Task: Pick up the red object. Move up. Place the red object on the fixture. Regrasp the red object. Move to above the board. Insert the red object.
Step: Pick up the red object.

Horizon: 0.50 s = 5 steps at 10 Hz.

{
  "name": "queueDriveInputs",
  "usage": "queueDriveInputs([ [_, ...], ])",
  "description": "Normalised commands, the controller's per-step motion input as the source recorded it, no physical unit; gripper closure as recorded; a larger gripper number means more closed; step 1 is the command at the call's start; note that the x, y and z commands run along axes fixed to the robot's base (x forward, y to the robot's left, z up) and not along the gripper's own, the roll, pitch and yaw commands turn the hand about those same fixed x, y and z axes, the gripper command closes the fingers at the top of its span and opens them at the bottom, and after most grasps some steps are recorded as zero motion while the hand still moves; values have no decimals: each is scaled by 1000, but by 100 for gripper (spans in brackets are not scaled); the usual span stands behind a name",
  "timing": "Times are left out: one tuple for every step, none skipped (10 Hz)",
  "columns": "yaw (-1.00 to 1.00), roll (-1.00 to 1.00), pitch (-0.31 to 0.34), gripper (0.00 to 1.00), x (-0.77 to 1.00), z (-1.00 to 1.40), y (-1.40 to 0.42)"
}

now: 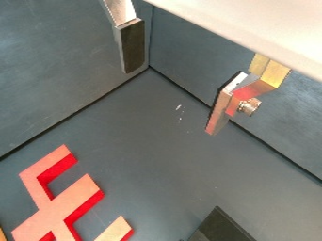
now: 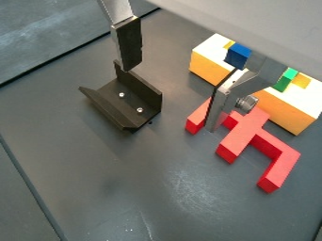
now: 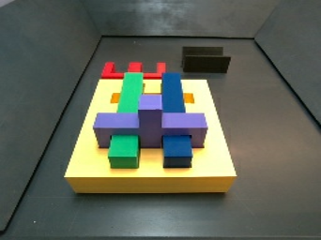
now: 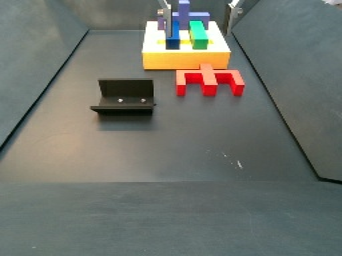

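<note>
Red object (image 2: 251,141) on floor under open gripper (image 2: 176,75).

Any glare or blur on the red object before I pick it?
In a wrist view the red object is sharp but cropped by the frame edge; in a wrist view the open tool hangs above the floor, without glare; in both side views lighting is even, shadows soft.

No text, label, brand, number or sign can be read anywhere in these views. The red object (image 4: 210,79), the fixture (image 4: 124,98), the board (image 3: 150,167) and the tool (image 2: 176,77) all carry plain, unmarked surfaces.
</note>
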Motion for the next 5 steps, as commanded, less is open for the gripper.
queueDriveInputs([
  [0, -1, 0, 0, 0, -9, -40],
  [0, -69, 0, 0, 0, -31, 0],
  [0, -163, -21, 0, 0, -277, -331],
  [0, -174, 0, 0, -91, -354, -926],
  [0, -40, 0, 0, -49, -386, -1000],
])
